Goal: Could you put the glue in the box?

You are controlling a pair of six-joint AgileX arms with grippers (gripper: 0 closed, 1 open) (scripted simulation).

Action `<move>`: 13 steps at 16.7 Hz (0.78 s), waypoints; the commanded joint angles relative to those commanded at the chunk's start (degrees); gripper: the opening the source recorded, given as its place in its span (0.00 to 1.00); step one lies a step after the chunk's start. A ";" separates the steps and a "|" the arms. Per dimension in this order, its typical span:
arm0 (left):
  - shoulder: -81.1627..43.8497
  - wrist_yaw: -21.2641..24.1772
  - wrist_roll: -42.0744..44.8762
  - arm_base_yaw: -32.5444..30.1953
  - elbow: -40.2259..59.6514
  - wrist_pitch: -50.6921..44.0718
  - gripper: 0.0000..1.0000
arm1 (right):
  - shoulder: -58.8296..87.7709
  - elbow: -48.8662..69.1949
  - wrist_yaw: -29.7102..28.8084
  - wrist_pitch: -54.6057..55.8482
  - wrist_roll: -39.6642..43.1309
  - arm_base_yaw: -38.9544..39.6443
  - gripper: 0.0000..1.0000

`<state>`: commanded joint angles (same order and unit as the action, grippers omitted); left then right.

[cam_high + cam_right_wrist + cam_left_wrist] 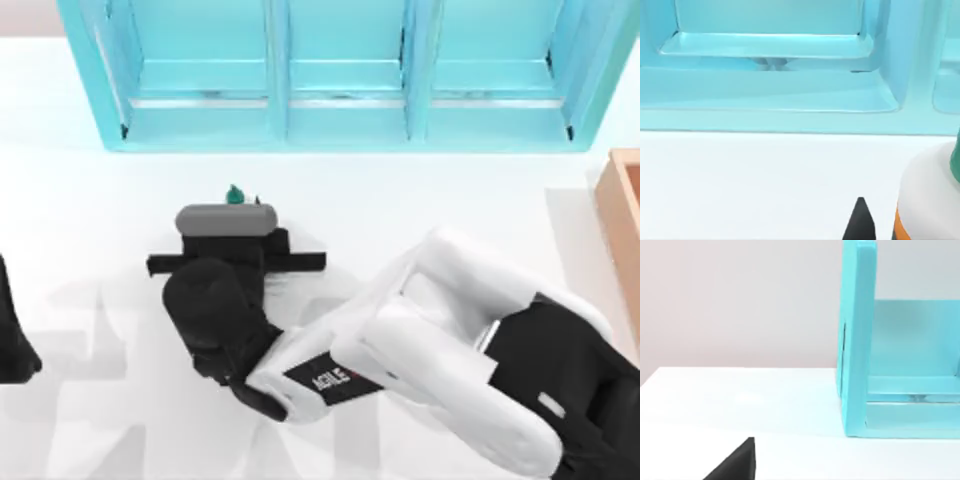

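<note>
Spanning the counter's (90,180) far edge, a turquoise three-bay shelf unit (345,75), smooth-walled, bays bare. Tan box (622,200) at the right edge, raised wall, orange-brown inside; contents cut off from sight. Right arm (450,350), white shell, black wrist, reaches to mid-counter left of centre; right claw (236,205) sits over the glue (236,194); grip cannot be told. Glue stands on the counter before the shelf, well apart from the box: white body, dark green pointed cap, orange label. Left arm (15,330) parked at the left edge.
</note>
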<state>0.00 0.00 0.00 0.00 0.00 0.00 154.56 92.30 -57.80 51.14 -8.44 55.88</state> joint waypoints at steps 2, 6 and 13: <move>0.00 0.00 0.00 0.00 0.00 0.00 1.00 | 0.00 0.00 0.00 0.00 0.00 0.00 0.02; 0.00 0.00 0.00 0.00 0.00 0.00 1.00 | 0.00 0.00 0.00 0.00 0.00 0.00 0.00; 0.00 0.00 0.00 0.00 0.00 0.00 1.00 | -0.96 -0.07 -0.01 -0.56 -0.03 0.22 0.00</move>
<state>0.00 0.00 0.00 0.00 0.00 0.00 153.59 92.23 -57.81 50.57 -8.48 56.10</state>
